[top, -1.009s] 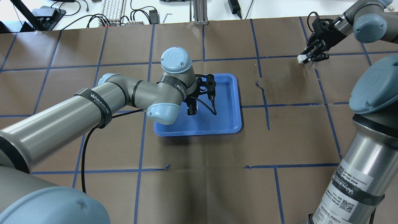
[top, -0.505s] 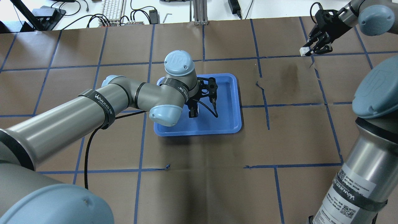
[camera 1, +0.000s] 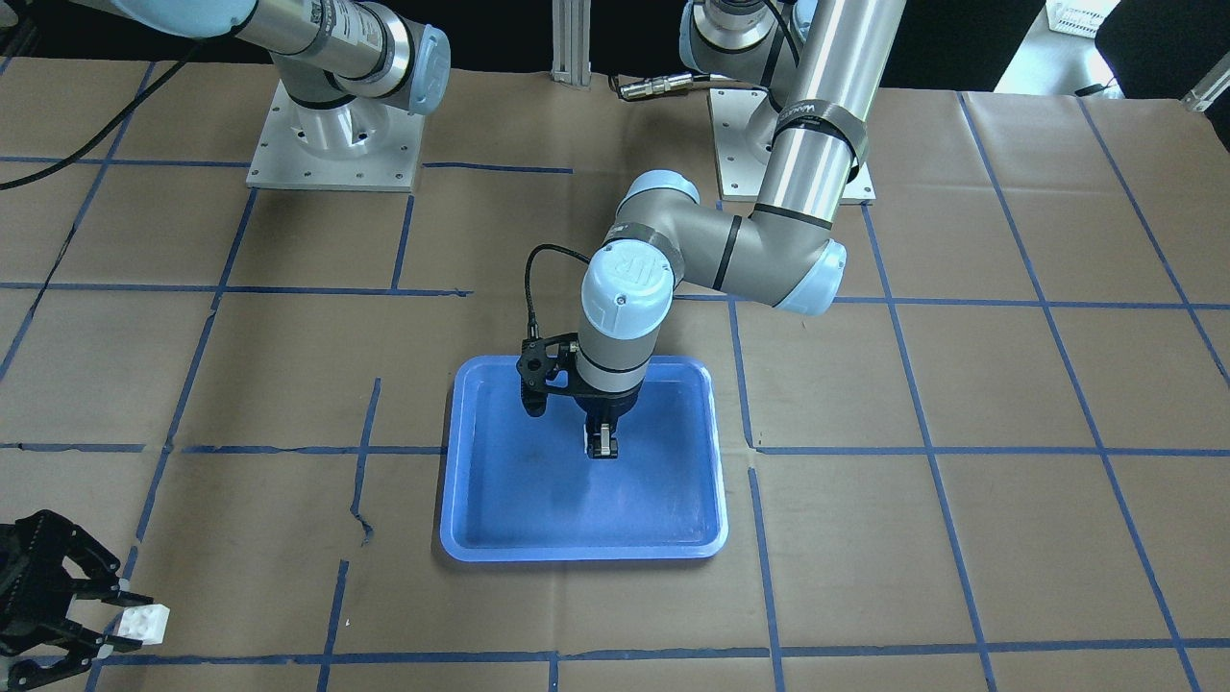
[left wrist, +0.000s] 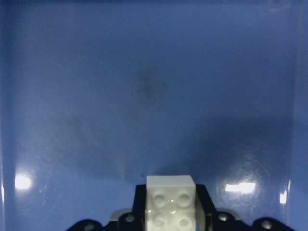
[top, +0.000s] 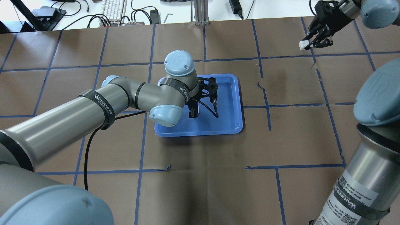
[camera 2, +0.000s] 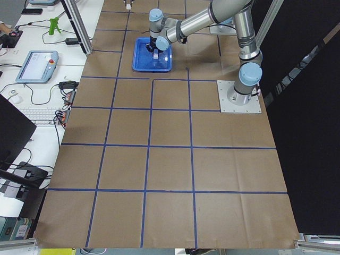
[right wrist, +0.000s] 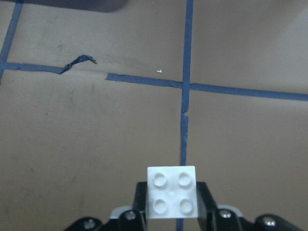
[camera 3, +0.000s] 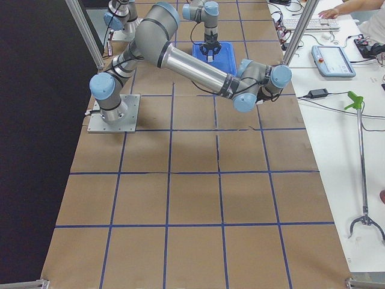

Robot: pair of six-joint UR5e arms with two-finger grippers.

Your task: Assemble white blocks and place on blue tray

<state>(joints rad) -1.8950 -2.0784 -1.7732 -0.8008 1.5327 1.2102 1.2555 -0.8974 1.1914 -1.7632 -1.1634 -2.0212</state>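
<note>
The blue tray point(top: 229, 103) lies at the table's middle; it also shows in the front-facing view point(camera 1: 519, 500). My left gripper point(top: 193, 114) hangs low over the tray's inside, shut on a white block point(left wrist: 171, 204) with its studs facing the wrist camera. My right gripper point(top: 307, 46) is far off at the table's far right, above the brown paper, shut on the other white block point(top: 302, 45). That block shows studs-up in the right wrist view point(right wrist: 172, 198) and at the front-facing view's lower left point(camera 1: 144, 623).
Brown paper with a blue tape grid covers the table point(top: 203, 187). A keyboard point(top: 113, 9), cables and an aluminium post point(top: 200, 12) lie beyond the far edge. The arms' base plates point(camera 1: 332, 144) sit at the robot's side.
My right gripper has lifted and carried its white block toward the table's far edge. My left gripper has shifted only slightly over the tray.
</note>
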